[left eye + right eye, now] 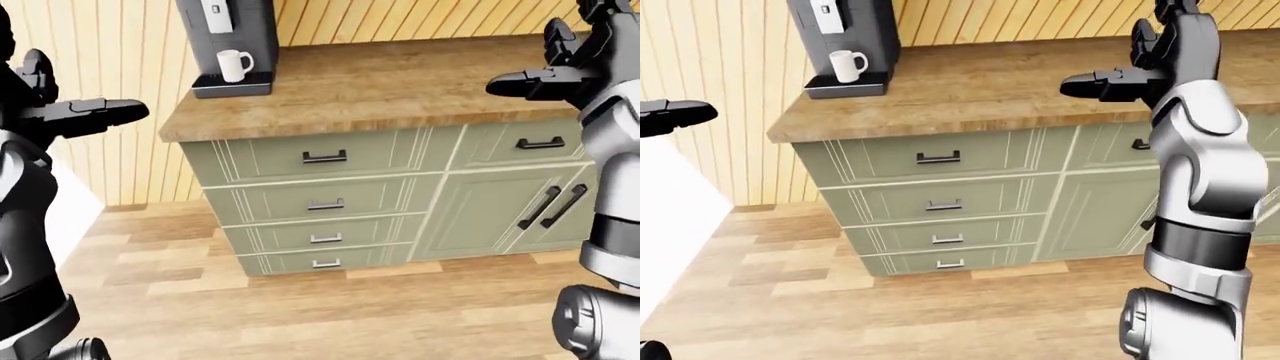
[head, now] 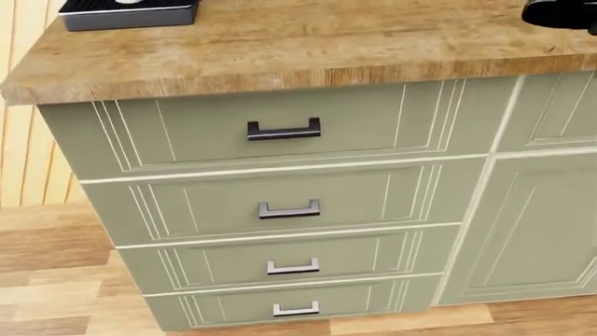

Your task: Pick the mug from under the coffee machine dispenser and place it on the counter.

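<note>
A white mug [image 1: 233, 64] stands on the drip tray [image 1: 232, 84] of a dark coffee machine [image 1: 226, 34] at the top left of the left-eye view, on a wooden counter [image 1: 400, 82]. My left hand [image 1: 95, 112] hangs open at the left edge, well short of the counter and holding nothing. My right hand [image 1: 1102, 79] is raised open over the counter's right part, far from the mug. The head view shows the tray's corner [image 2: 126, 14] and the drawers.
Green cabinet with several drawers [image 1: 325, 199] stands below the counter, and doors with dark handles [image 1: 553, 206] are to the right. A slatted wood wall [image 1: 120, 150] runs behind. The plank floor [image 1: 300, 307] spreads below. A white surface [image 1: 670, 217] shows at the left.
</note>
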{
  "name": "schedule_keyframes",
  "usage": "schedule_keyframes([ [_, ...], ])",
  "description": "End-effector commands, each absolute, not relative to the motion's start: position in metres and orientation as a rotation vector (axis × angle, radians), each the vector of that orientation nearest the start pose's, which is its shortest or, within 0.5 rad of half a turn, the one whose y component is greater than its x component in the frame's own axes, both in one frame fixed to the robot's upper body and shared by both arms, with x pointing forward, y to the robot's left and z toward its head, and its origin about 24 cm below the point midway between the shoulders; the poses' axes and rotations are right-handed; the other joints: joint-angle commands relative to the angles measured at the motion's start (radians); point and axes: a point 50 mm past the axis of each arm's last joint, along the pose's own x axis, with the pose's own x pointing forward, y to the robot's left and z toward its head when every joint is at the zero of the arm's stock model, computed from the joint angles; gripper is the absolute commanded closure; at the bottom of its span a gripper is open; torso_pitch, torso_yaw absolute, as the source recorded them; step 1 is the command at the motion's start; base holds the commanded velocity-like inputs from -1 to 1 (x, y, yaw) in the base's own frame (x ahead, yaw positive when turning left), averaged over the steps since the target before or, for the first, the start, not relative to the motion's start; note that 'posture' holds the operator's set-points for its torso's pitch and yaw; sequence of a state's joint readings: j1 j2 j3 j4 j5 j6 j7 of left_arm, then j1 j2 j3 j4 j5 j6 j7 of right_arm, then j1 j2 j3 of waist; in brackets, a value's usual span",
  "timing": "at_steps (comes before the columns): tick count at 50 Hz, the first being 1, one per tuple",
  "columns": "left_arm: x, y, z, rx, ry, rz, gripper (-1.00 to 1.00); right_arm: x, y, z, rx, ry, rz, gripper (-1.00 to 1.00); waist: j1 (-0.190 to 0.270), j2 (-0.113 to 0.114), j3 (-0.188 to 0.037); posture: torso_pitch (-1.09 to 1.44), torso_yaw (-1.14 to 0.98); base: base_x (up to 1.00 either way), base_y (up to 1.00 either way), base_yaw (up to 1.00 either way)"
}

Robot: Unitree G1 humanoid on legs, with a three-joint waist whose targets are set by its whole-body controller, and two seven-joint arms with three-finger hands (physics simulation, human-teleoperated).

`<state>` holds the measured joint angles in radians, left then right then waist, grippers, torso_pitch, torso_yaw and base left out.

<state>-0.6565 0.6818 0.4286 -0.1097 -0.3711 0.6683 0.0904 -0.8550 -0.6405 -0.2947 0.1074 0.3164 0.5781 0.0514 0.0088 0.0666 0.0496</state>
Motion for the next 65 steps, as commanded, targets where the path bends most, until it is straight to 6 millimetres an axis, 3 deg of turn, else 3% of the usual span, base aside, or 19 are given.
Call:
schedule_keyframes([
  [1, 0.284, 0.300, 0.307, 0.109, -0.421, 0.349, -1.00, 0.317, -0.278, 0.329, -0.115, -0.447, -0.189, -1.00, -0.009, -0.002, -0.034, 0.00, 0.00, 0.12, 0.00, 0.00],
  [7, 0.284, 0.299, 0.311, 0.109, -0.427, 0.348, -1.00, 0.317, -0.278, 0.330, -0.122, -0.450, -0.188, -1.00, -0.004, -0.066, -0.029, 0.00, 0.00, 0.11, 0.00, 0.00],
  [10, 0.283, 0.299, 0.311, 0.107, -0.428, 0.348, -1.00, 0.317, -0.278, 0.331, -0.123, -0.451, -0.188, -1.00, 0.000, -0.150, -0.047, 0.00, 0.00, 0.09, 0.00, 0.00],
  [11, 0.283, 0.299, 0.311, 0.107, -0.428, 0.348, -1.00, 0.317, -0.278, 0.331, -0.123, -0.450, -0.188, -1.00, -0.007, -0.098, -0.035, 0.00, 0.00, 0.10, 0.00, 0.00],
  [13, 0.283, 0.299, 0.312, 0.107, -0.428, 0.349, -1.00, 0.317, -0.278, 0.332, -0.122, -0.451, -0.188, -1.00, -0.008, -0.116, -0.038, 0.00, 0.00, 0.09, 0.00, 0.00],
  [18, 0.282, 0.298, 0.313, 0.106, -0.430, 0.346, -1.00, 0.317, -0.279, 0.333, -0.126, -0.455, -0.189, -1.00, -0.008, -0.072, -0.027, 0.00, 0.00, 0.10, 0.00, 0.00],
  [23, 0.282, 0.297, 0.316, 0.105, -0.435, 0.343, -1.00, 0.318, -0.281, 0.333, -0.124, -0.455, -0.194, -1.00, -0.020, 0.031, -0.039, 0.00, 0.00, 0.09, 0.00, 0.00],
  [32, 0.282, 0.297, 0.317, 0.108, -0.436, 0.342, -1.00, 0.317, -0.281, 0.332, -0.129, -0.458, -0.190, -1.00, -0.006, -0.046, -0.023, 0.00, 0.00, 0.12, 0.00, 0.00],
  [36, 0.282, 0.297, 0.317, 0.107, -0.438, 0.342, -1.00, 0.317, -0.281, 0.333, -0.129, -0.458, -0.190, -1.00, 0.001, -0.141, -0.038, 0.00, 0.00, 0.13, 0.00, 0.00],
  [37, 0.282, 0.297, 0.317, 0.107, -0.437, 0.343, -1.00, 0.317, -0.281, 0.333, -0.129, -0.458, -0.191, -1.00, -0.007, -0.100, -0.028, 0.00, 0.00, 0.12, 0.00, 0.00],
  [39, 0.281, 0.297, 0.317, 0.107, -0.438, 0.343, -1.00, 0.317, -0.281, 0.332, -0.130, -0.458, -0.191, -1.00, -0.006, -0.113, -0.029, 0.00, 0.00, 0.13, 0.00, 0.00],
  [45, 0.281, 0.297, 0.318, 0.106, -0.438, 0.345, -1.00, 0.317, -0.282, 0.334, -0.129, -0.461, -0.190, -1.00, -0.011, -0.057, -0.016, 0.00, 0.00, 0.14, 0.00, 0.00],
  [49, 0.281, 0.297, 0.317, 0.106, -0.437, 0.345, -1.00, 0.317, -0.282, 0.335, -0.130, -0.461, -0.189, -1.00, -0.021, 0.043, -0.036, 0.00, 0.00, 0.14, 0.00, 0.00],
  [50, 0.281, 0.297, 0.317, 0.105, -0.437, 0.345, -1.00, 0.317, -0.282, 0.335, -0.130, -0.460, -0.190, -1.00, -0.013, -0.002, -0.027, 0.00, 0.00, 0.13, 0.00, 0.00],
  [52, 0.281, 0.297, 0.317, 0.105, -0.436, 0.346, -1.00, 0.317, -0.282, 0.335, -0.130, -0.460, -0.191, -1.00, -0.013, 0.011, -0.025, 0.00, 0.00, 0.14, 0.00, 0.00],
  [58, 0.281, 0.297, 0.318, 0.103, -0.438, 0.347, -1.00, 0.317, -0.281, 0.337, -0.134, -0.464, -0.188, -1.00, -0.005, -0.048, -0.021, 0.00, 0.00, 0.14, 0.00, 0.00],
  [62, 0.281, 0.297, 0.318, 0.103, -0.438, 0.346, -1.00, 0.317, -0.281, 0.337, -0.134, -0.465, -0.185, -1.00, 0.003, -0.150, -0.037, 0.00, 0.00, 0.16, 0.00, 0.00],
  [63, 0.281, 0.297, 0.318, 0.104, -0.438, 0.345, -1.00, 0.317, -0.281, 0.337, -0.133, -0.464, -0.186, -1.00, -0.006, -0.101, -0.025, 0.00, 0.00, 0.16, 0.00, 0.00],
  [65, 0.281, 0.297, 0.318, 0.104, -0.439, 0.346, -1.00, 0.316, -0.281, 0.337, -0.133, -0.465, -0.186, -1.00, -0.006, -0.119, -0.028, 0.00, 0.00, 0.16, 0.00, 0.00],
])
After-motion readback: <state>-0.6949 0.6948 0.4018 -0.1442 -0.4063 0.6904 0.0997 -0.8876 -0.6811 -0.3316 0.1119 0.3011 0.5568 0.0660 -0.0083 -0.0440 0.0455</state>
